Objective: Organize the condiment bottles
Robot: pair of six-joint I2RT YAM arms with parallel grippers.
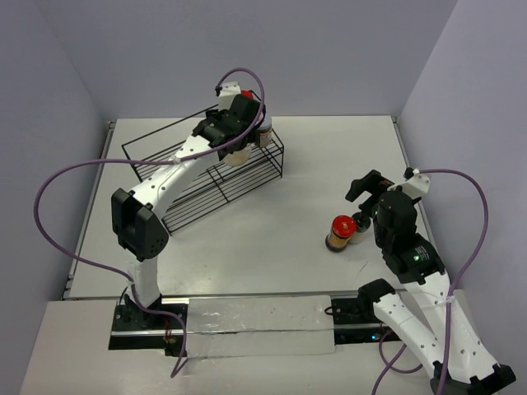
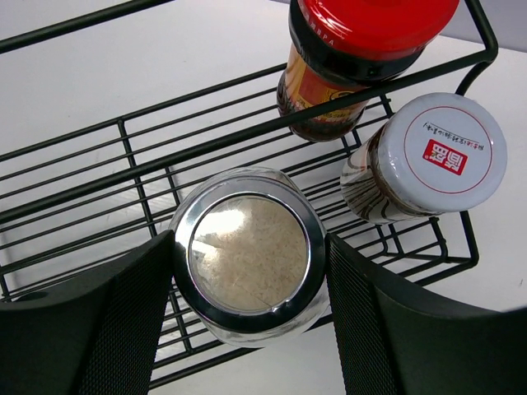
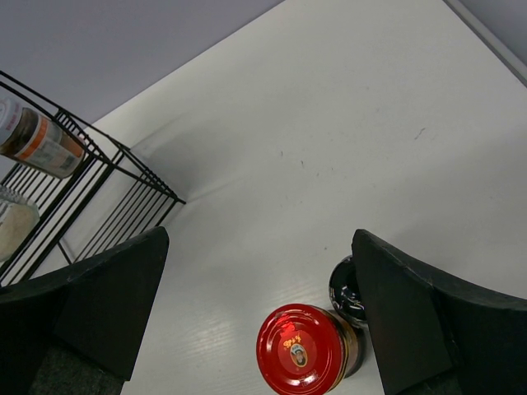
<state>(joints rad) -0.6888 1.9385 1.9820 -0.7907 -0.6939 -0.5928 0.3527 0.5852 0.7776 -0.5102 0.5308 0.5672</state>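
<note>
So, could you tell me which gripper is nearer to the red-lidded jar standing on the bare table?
Right. The right gripper hangs open close beside the red-lidded jar; the left gripper is far off at the rack, gripping the clear jar.

I'm getting bright, even light; glare is flaring off the lid of the clear jar point(image 2: 247, 251), and the left gripper's fingers point(image 2: 90, 329) are blurring up close.

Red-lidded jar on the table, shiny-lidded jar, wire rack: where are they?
Red-lidded jar point(image 3: 299, 350): right wrist view, middle of lid.
Shiny-lidded jar point(image 2: 249, 251): left wrist view, middle of lid.
Wire rack point(image 2: 74, 25): left wrist view, top rail.
</note>
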